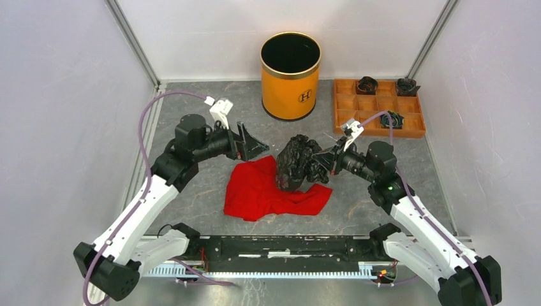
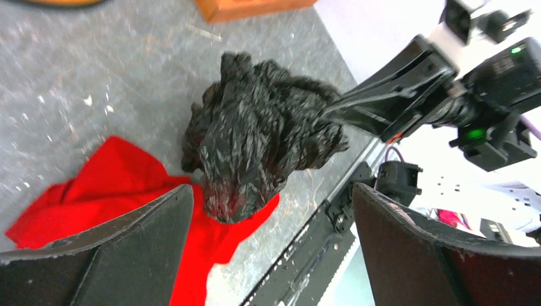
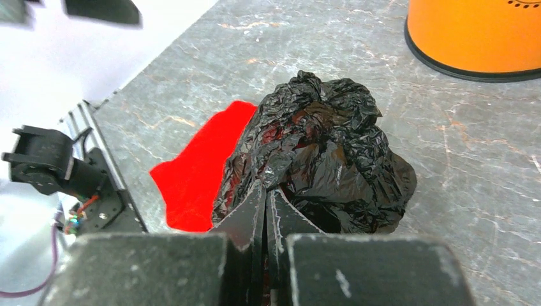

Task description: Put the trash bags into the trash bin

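Orange-yellow cylindrical bin (image 3: 472,35): cut off by right wrist view's top edge. Red cloth (image 3: 198,169): partly hidden under crinkled glossy black plastic bag (image 3: 319,153). Dark bundles (image 1: 367,85) in orange-brown compartment tray (image 1: 363,124): too small to identify.

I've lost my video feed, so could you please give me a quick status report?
Left gripper open, empty. Right gripper jaws shut on trash bag, at red cloth edge. Nothing between bag and trash bin.

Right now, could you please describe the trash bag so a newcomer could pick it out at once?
Start at the orange bin at the back; closer in lies a red cloth. The trash bag is the crumpled glossy black wad at the cloth's far right corner, pinched by the right pincer, bigger than the small dark rolls in the tray.
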You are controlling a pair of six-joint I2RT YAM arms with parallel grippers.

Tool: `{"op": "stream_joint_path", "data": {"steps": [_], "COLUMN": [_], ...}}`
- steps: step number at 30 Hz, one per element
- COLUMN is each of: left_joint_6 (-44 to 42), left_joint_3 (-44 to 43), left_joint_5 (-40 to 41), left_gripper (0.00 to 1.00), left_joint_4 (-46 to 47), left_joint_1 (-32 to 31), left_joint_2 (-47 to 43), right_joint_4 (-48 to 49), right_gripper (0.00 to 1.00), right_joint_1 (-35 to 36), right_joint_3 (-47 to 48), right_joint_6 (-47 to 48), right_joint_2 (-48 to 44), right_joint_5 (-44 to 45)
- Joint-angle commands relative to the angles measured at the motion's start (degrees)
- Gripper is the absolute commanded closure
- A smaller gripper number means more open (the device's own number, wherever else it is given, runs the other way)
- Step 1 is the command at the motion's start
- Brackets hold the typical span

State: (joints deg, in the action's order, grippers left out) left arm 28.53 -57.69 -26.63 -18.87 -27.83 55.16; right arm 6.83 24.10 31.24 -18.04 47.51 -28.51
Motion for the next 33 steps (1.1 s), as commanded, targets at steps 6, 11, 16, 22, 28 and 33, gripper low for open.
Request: {"op": "stream_joint_path", "data": {"steps": [6,11,16,22,28,33], "left_joint_6": [14.0,8.0,1.7,14.7,28.4,24.8], "left_joint_3": [12.3,8.9,2.1,11.7,21.5,20.9], "left_joint_5": [-11.0,-10.0,-15.1,-20.6,-26.2,-24.5], "left_gripper": [0.0,0.03,0.0,0.0,0.0,0.1], "left_joint_4": [20.1,14.6,8.9,32.6,57.6,52.3], "left_joint_1": [-0.1,0.0,1.0,3.6,2.0,-1.9], "left_joint_2": [1.3,6.2,14.4,15.2,16.6,16.3], "right_joint_4": [8.6,8.8,11.1,11.8,10.7,11.2], "right_gripper": [1.0,1.0,1.0,1.0,1.0,1.0], "right_joint_1": [-0.1,-0.1,-0.1,-0.2,-0.1,-0.1], "right_joint_3": [-0.5,-0.5,-1.4,-1.3,0.3,0.4], "right_joint_6": [-11.0,-10.0,-10.0,-9.4,-8.2,-8.8], "right_joint_2": [-2.4,-2.2,-2.4,-2.8,-1.9,-2.5], "right_joint_5": [-4.4,-7.1,-9.8,-11.4,-12.0,-11.0]}}
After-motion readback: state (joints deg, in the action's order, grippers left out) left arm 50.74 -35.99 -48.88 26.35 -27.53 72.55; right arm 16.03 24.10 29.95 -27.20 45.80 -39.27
